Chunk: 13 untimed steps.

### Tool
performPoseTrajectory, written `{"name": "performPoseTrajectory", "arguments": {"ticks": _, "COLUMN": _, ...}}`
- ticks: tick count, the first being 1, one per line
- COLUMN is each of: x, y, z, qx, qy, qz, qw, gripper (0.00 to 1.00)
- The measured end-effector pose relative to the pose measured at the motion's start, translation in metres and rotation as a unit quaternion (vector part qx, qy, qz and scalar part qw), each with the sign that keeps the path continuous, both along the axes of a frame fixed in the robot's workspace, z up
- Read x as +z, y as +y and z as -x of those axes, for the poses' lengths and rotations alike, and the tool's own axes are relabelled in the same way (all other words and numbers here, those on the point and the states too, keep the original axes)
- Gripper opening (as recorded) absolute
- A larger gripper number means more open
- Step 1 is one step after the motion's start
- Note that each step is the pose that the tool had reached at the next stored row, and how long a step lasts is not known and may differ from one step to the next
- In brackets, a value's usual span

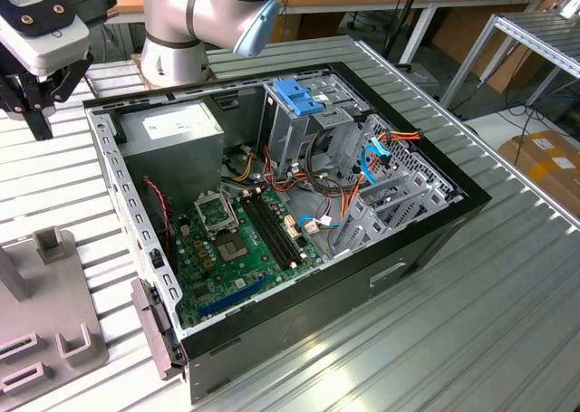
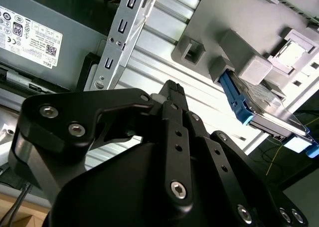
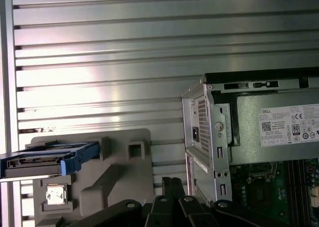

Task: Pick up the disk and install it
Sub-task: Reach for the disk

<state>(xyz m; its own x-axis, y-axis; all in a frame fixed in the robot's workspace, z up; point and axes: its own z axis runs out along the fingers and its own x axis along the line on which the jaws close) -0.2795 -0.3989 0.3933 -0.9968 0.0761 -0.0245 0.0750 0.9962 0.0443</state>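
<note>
While the black two-finger gripper (image 1: 34, 115) hangs over the ribbed aluminium table (image 1: 453, 340), at the exterior view's left of the open black computer case (image 1: 435, 240), its jaws are pressed together tip to tip and hold no object. Both wrist views show the gripper (image 2: 172, 87) (image 3: 172, 183) shut the same way.

The flat grey metal disk with light-blue plastic rails (image 3: 45, 159) sits on edge in a slot of the grey plastic holder block (image 3: 114, 177). One end sticks out past the holder's side. In the second wrist view the disk (image 2: 259, 102) is clearly apart from the fingertips (image 2: 169, 90), with table ribs between them. The holder (image 1: 54, 321) lies on the table at the exterior view's lower left, beside the case and not touching it.

The case lies on its side, open face up. Inside are a grey power-supply box with a white label (image 1: 172, 131) near the corner closest to the gripper, a green motherboard (image 1: 236, 249) in the middle, and a blue plastic bracket (image 1: 297, 95) on top of the metal drive cage (image 1: 317, 131). Red and blue cables (image 1: 376, 154) run near the cage. The silver robot arm with a light-blue joint cap (image 1: 199, 14) stands behind the case.
</note>
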Motion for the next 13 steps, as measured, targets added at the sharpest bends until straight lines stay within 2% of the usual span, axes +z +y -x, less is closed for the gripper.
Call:
{"name": "performPoseTrajectory", "arguments": {"ticks": 6, "x": 0.0000, "y": 0.0000, "z": 0.0009, "qx": 0.000, "qy": 0.0000, "qz": 0.0000, "qw": 1.00000, "gripper": 0.11}}
{"name": "performPoseTrajectory", "arguments": {"ticks": 13, "x": 0.0000, "y": 0.0000, "z": 0.0097, "qx": 0.000, "qy": 0.0000, "qz": 0.0000, "qw": 1.00000, "gripper": 0.11}}
